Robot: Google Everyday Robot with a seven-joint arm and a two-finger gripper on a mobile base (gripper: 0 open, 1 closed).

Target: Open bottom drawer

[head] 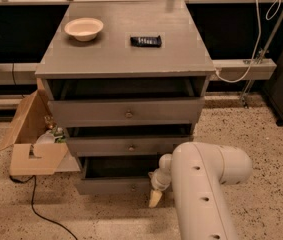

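Camera view: the one view, looking down over the arm [201, 184] at a grey cabinet [181, 59].
Bottom drawer [111, 186]: lowest and slimmest front, near the floor; a dark gap shows above it, so it looks partly pulled out.
Knob [133, 187]: small, at the centre of that front, uncovered.
Gripper [155, 196]: low at the drawer's right end, just right of the knob, its pale tip pointing at the floor; whether it touches the front is unclear.
Gripper state: cannot tell, since the wrist hides it and nothing is seen held.
Step in hand: judged to be drawing the drawer out toward the camera.
How to do it well: pull straight out and level, along the drawer's line of travel; a pull from the right end may skew the drawer, so a hold at the knob would be safer.
Watch above: the middle drawer [106, 147] juts out over it, so keep the wrist low.
Watch the side: a cardboard box [31, 156] stands left of the cabinet, a cable [35, 204] lies on the floor; both are apart from the drawer's path.
Progress: likely partway.
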